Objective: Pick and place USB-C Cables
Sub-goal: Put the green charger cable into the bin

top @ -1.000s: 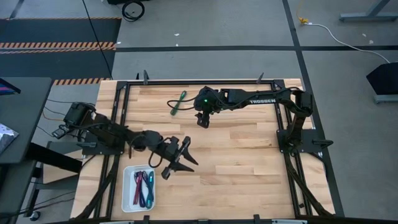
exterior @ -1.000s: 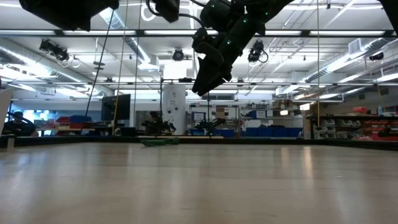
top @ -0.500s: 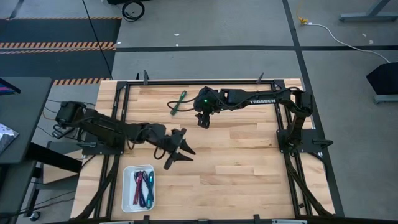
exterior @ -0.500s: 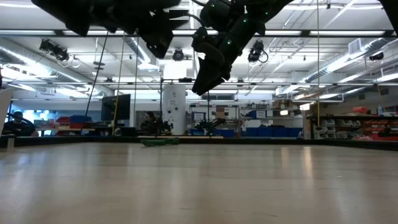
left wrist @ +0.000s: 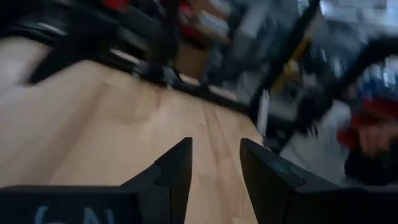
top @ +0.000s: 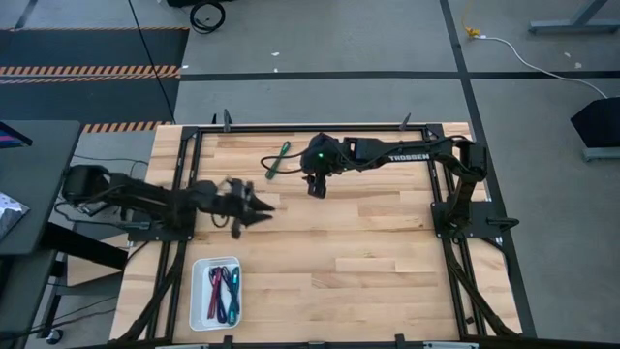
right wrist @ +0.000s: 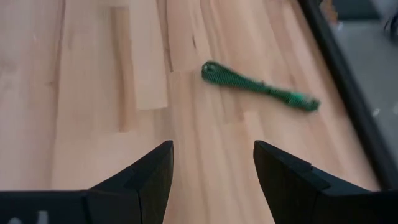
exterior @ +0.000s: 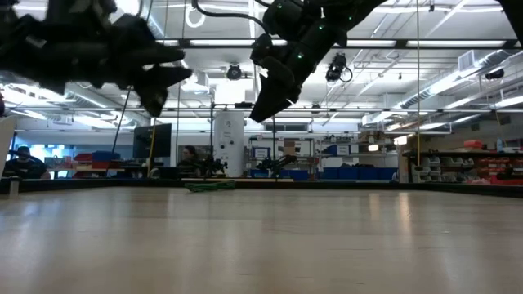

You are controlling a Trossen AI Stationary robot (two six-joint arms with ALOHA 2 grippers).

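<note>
A green USB-C cable (top: 279,160) lies flat on the far part of the wooden table, also visible in the right wrist view as the green cable (right wrist: 258,85) and in the low view as the green cable (exterior: 208,186). Several other cables (top: 224,291) lie in the white tray (top: 200,301) at the near left. My right gripper (top: 315,186) hovers open above the table, just right of the green cable. My left gripper (top: 254,208) is open and empty, raised over the table's left part between tray and green cable.
A black metal frame (top: 189,174) runs around the table's edges. Bare wood fills the middle and right of the table (top: 387,252). The room beyond shows shelves and lights in the low view.
My left gripper has drawn back from beside the tray toward the table's left and far edges, swinging quickly. Its wrist view is blurred by the motion. My right gripper and the green cable have stayed where they were.
</note>
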